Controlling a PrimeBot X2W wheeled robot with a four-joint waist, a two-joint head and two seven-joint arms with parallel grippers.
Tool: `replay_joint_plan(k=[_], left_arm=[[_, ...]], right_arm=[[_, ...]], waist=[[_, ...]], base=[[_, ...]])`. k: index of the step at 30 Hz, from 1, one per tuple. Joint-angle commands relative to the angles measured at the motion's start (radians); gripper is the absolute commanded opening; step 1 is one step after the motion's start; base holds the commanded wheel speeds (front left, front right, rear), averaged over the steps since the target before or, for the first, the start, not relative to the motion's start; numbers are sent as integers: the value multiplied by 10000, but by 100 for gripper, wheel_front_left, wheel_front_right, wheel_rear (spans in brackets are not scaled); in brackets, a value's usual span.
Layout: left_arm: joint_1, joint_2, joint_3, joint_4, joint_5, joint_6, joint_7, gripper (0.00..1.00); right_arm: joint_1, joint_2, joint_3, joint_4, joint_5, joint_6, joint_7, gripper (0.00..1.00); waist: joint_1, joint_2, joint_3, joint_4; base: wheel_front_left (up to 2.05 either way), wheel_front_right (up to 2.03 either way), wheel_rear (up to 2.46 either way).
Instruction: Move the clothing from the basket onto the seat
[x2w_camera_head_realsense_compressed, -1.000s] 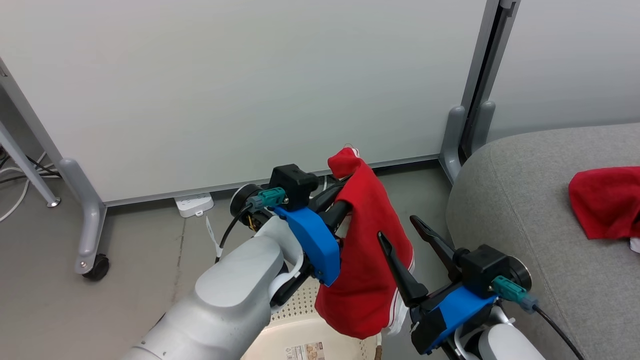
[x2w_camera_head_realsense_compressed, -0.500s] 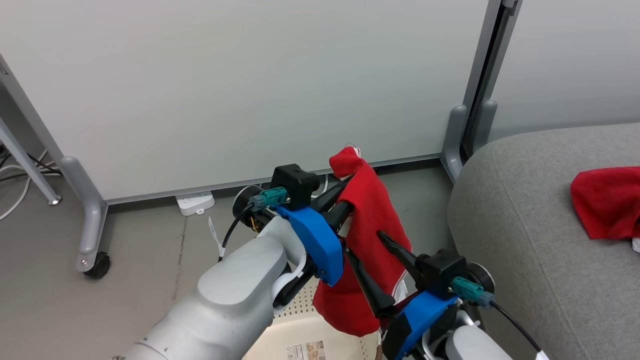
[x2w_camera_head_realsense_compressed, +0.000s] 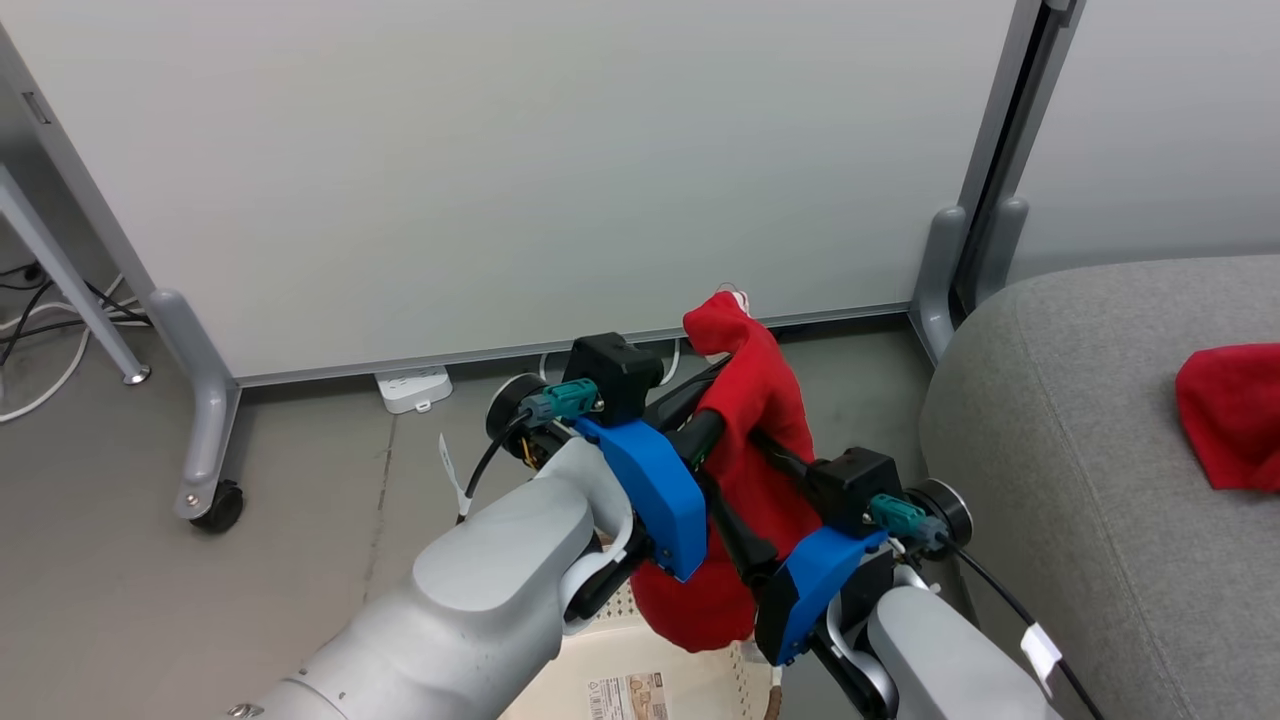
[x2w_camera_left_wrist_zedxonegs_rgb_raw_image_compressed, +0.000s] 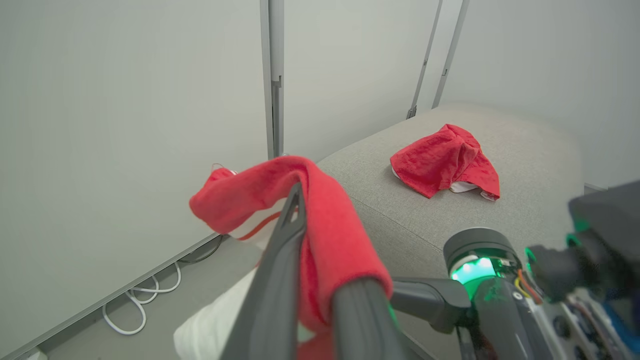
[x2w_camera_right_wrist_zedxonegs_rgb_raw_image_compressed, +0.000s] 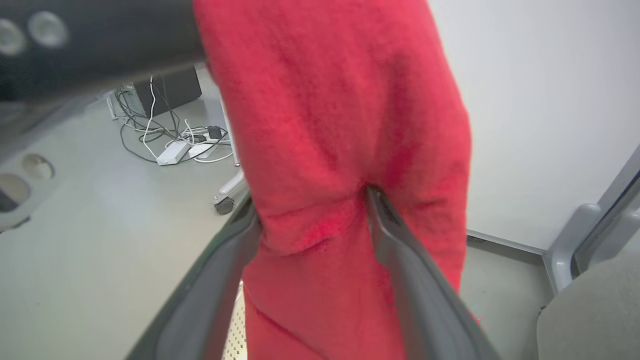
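My left gripper (x2w_camera_head_realsense_compressed: 712, 408) is shut on a red garment (x2w_camera_head_realsense_compressed: 750, 440) with white striped trim, holding it up over the cream basket (x2w_camera_head_realsense_compressed: 570, 680). In the left wrist view the cloth (x2w_camera_left_wrist_zedxonegs_rgb_raw_image_compressed: 320, 210) drapes over this gripper (x2w_camera_left_wrist_zedxonegs_rgb_raw_image_compressed: 312, 220). My right gripper (x2w_camera_head_realsense_compressed: 745, 468) is open, with one finger on each side of the hanging garment. The fabric (x2w_camera_right_wrist_zedxonegs_rgb_raw_image_compressed: 330, 125) bunches between its fingers (x2w_camera_right_wrist_zedxonegs_rgb_raw_image_compressed: 395, 240) and touches both. A second red garment (x2w_camera_head_realsense_compressed: 1235, 415) lies on the grey sofa (x2w_camera_head_realsense_compressed: 1080, 450), also seen as a crumpled heap (x2w_camera_left_wrist_zedxonegs_rgb_raw_image_compressed: 442, 160) on the seat (x2w_camera_left_wrist_zedxonegs_rgb_raw_image_compressed: 525, 165).
White partition panels stand behind on grey feet, one with a castor (x2w_camera_head_realsense_compressed: 220, 505). A white power strip (x2w_camera_head_realsense_compressed: 412, 388) and cables (x2w_camera_right_wrist_zedxonegs_rgb_raw_image_compressed: 165, 135) lie on the grey floor. The sofa's rounded edge is close to my right arm.
My right gripper has swung left from beside the sofa to the hanging garment, and its fingers now stand on either side of the cloth. The head camera has shifted slightly.
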Motion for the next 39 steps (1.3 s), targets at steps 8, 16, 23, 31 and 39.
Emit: replay_joint_plan(k=[8,16,23,31,39], left_arm=[[-207,13,-297,-149,-320,94,-77,0],[-208,12,-516,-319,-553,148,-114,0],[-224,13,-575,-109,-604,150,-139,0],[-287,13,-590,83,-624,120,-147,0],[-312,13,-512,135,-615,105,-150,0]], right_arm=[[-1055,17,19,1383,446,-3,-431,100],[-1489,17,113,2114,786,-5,-780,0],[-1389,17,351,2309,867,-5,-939,0],[-1186,17,658,2279,1083,-3,-988,0],[-1266,18,810,2371,1215,-3,-996,0]], waist=[[-1,0,54,181],[-1,0,19,283],[-1,0,-12,196],[-1,0,-61,80],[-1,0,-55,35]], base=[[0,0,0],[0,0,0],[0,0,0],[0,0,0],[0,0,0]])
